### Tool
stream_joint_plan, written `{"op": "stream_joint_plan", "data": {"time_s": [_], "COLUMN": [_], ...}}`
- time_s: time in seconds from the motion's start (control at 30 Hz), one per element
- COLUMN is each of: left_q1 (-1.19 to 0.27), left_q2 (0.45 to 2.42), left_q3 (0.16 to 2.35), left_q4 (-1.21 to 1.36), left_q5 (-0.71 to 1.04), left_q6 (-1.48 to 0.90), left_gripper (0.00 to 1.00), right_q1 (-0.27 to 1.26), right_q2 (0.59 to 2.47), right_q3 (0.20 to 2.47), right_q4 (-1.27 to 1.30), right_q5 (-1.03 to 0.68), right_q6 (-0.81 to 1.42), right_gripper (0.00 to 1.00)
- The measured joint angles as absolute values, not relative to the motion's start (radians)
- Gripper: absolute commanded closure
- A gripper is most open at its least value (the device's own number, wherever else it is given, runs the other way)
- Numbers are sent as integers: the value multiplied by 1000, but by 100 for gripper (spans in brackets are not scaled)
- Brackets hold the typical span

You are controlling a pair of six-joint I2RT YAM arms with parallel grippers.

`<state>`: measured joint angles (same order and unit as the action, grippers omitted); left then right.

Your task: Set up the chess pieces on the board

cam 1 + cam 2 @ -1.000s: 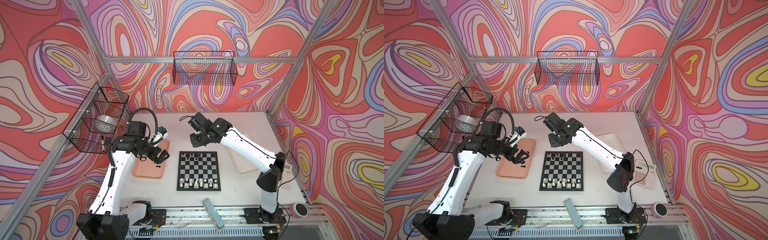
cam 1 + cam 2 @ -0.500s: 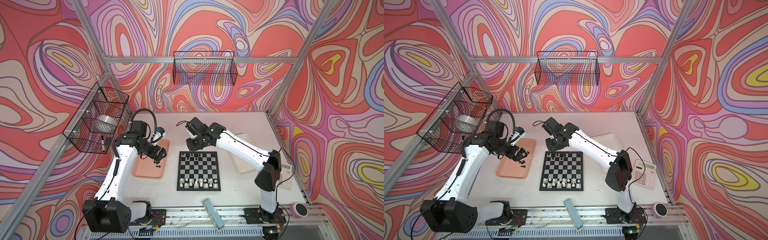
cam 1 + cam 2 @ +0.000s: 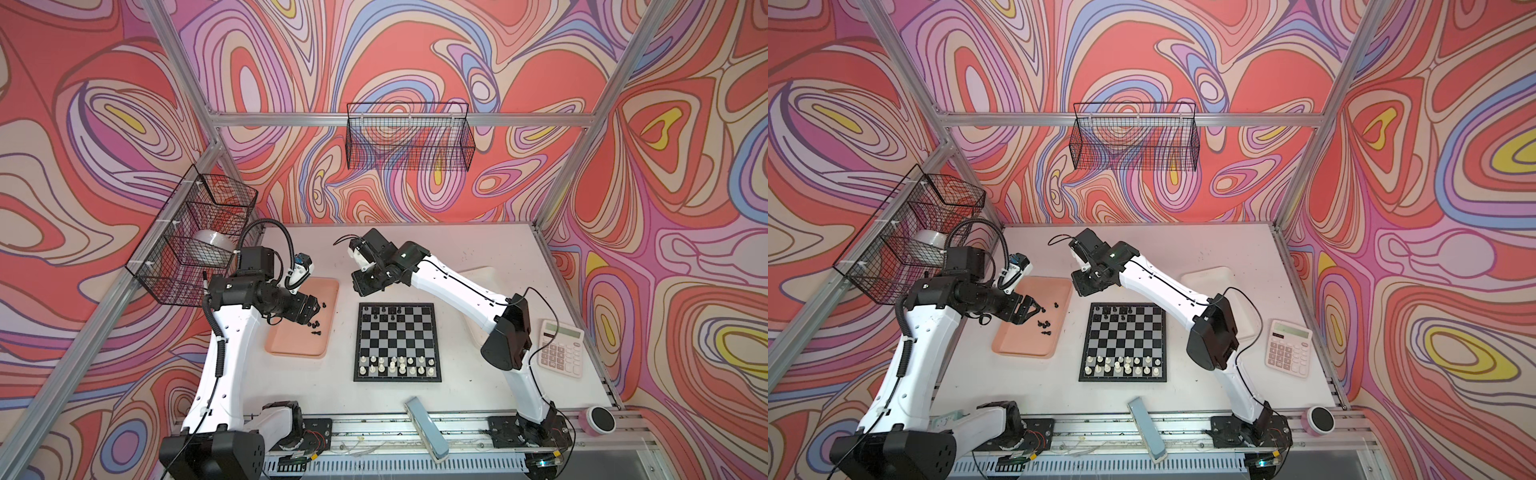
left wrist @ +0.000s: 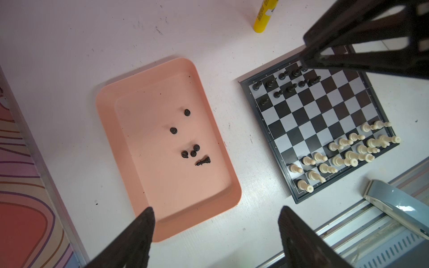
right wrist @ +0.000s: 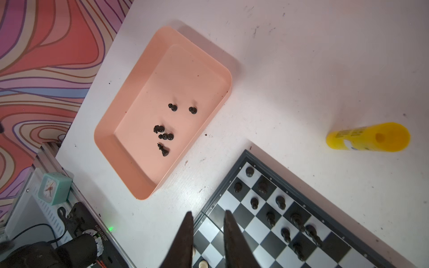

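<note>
Lining the board (image 4: 313, 120) edge, cream-white chess pieces (image 4: 351, 160) stand.

The left arm (image 3: 237, 332) and right arm (image 3: 451, 286) wear glossy white shells with black joints. A ribbed black cable (image 3: 266, 222) loops over the left; fingers (image 4: 139, 234) are dark and tapered.

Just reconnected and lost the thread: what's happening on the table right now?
Both arms are setting up the chessboard. The white pieces stand along its near edge, and some black pieces stand at the far side. Six loose black pieces sit in the pink tray, one lying on its side. The left gripper hovers over the tray, jaws open, holding nothing. The right gripper hangs above the board's far corner nearest the tray, jaws narrowly apart, nothing visible between them.
</note>
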<state>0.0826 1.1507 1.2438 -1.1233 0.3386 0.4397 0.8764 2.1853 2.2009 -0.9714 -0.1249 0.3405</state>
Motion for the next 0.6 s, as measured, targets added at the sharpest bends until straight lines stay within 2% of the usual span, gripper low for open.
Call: {"op": "stream_joint_plan", "data": {"time_s": [0.43, 0.6], "left_q1": [83, 83], "left_q2": [1180, 1245], "left_q3": [1171, 1161], "left_q4": [-1117, -1087], "left_q5": [339, 335], "left_q6": [444, 455], "left_gripper": [22, 30], "right_q1": [876, 875], "right_q2": [2194, 2117], "right_q3": [2067, 1995], "right_q4": [-844, -852], "right_q5": [-89, -1], "right_q6": [376, 412], "right_gripper": [78, 78]}}
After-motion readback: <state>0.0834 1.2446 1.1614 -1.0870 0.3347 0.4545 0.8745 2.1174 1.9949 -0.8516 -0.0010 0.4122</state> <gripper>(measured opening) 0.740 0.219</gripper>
